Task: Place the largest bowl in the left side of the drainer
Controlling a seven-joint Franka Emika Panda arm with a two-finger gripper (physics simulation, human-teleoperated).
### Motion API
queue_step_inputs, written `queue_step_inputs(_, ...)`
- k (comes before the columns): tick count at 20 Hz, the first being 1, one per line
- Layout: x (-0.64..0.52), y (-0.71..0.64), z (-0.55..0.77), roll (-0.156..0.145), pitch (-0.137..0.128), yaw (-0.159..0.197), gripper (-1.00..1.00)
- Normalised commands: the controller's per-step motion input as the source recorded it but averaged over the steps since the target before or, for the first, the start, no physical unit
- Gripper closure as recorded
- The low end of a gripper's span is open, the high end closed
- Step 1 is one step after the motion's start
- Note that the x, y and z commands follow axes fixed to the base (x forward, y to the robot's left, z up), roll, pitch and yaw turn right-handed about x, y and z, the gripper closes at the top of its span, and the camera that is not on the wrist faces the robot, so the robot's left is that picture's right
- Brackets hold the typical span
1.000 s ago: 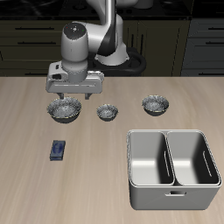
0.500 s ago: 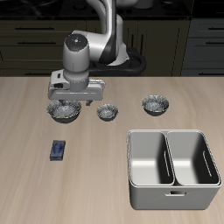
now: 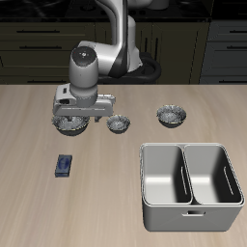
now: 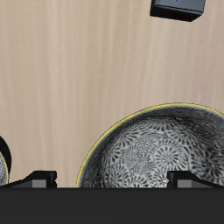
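The largest bowl, shiny grey-silver with a speckled inside, sits on the table well apart from the drainer, a grey two-compartment tub near the front edge. My gripper is open and low over this bowl, right at its rim. In the wrist view the bowl shows large and close. My gripper straddles its rim, one fingertip outside and the other over the inside. The bowl rests on the table, not held.
A tiny bowl sits just beside the largest bowl; its edge shows in the wrist view. A mid-sized bowl lies farther along. A small blue box lies nearer the front edge, and shows in the wrist view.
My gripper has come down toward the largest bowl and shifted slightly, now at its rim. The bowls and the drainer have not moved.
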Motion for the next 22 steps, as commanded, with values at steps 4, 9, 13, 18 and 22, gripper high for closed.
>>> queue_step_inputs(4,0.01,-0.01,-0.11,-0.008,0.015,-0.006,-1.00)
queue_step_inputs(9,0.03,-0.02,-0.15,-0.005,0.021,-0.002,-1.00)
queue_step_inputs(13,0.04,0.03,-0.21,-0.009,0.025,0.005,-1.00)
queue_step_inputs(18,-0.01,0.04,-0.02,0.015,-0.006,-0.001,1.00)
queue_step_inputs(22,-0.01,0.04,0.02,0.008,-0.001,-0.008,1.00)
